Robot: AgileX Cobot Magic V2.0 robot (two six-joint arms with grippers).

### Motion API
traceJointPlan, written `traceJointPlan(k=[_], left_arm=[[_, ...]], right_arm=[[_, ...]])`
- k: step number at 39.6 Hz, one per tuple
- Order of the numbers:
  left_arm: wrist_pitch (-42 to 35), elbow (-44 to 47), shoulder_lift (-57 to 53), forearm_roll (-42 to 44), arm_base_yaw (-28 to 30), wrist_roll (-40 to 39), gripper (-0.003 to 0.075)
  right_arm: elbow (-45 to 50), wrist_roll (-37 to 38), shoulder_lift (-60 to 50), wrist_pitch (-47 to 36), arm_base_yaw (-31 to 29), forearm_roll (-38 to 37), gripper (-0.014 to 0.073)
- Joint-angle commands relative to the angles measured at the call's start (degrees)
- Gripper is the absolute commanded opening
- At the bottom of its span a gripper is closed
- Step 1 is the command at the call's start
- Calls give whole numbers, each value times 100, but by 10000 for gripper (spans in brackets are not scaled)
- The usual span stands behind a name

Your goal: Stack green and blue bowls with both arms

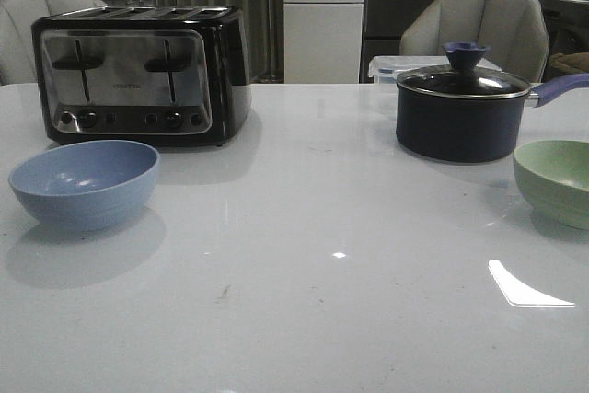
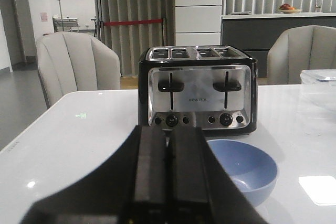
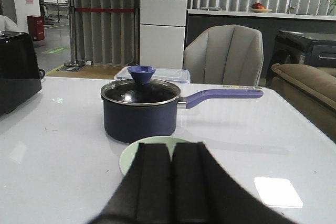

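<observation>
Two plain round bowls are sitting well apart on the white glossy worktop [image 1: 304, 255], both upright and empty. The blue bowl [image 1: 85, 182] is resting near the worktop's left edge, just in front of the black and chrome toaster [image 1: 143, 74]; it is a pale greyish blue with a matte finish, a smooth rounded wall and a narrower base. The green bowl [image 1: 553, 181] is lying at the right edge, partly cut off in the front view, just in front of and to the right of the dark navy saucepan [image 1: 463, 112], whose glass lid is carrying a blue knob and whose purple-blue handle is pointing toward the right edge. This bowl is a pale sage green, matte, and similar in shape and size.

The left hand [image 2: 167, 177] is hovering above the worktop beside the blue bowl, its fingers pressed together and grasping nothing. The right hand [image 3: 171, 182] is hanging just short of the green bowl, likewise clenched and empty.
</observation>
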Motion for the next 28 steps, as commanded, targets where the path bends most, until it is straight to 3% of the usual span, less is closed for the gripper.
traceJointPlan(k=[1, 9, 18, 28], left_arm=[[-526, 61, -134, -25, 6, -39, 97], [-471, -421, -110, -25, 6, -39, 97], [110, -1898, 106, -35, 6, -39, 97], [1643, -3529, 1202, -87, 6, -39, 97]], right_arm=[[-42, 6, -105, -497, -24, -62, 52], [-666, 6, -105, -281, -24, 84, 52], [-2175, 6, 125, 899, -24, 84, 52], [-3520, 6, 1167, 2142, -24, 84, 52]])
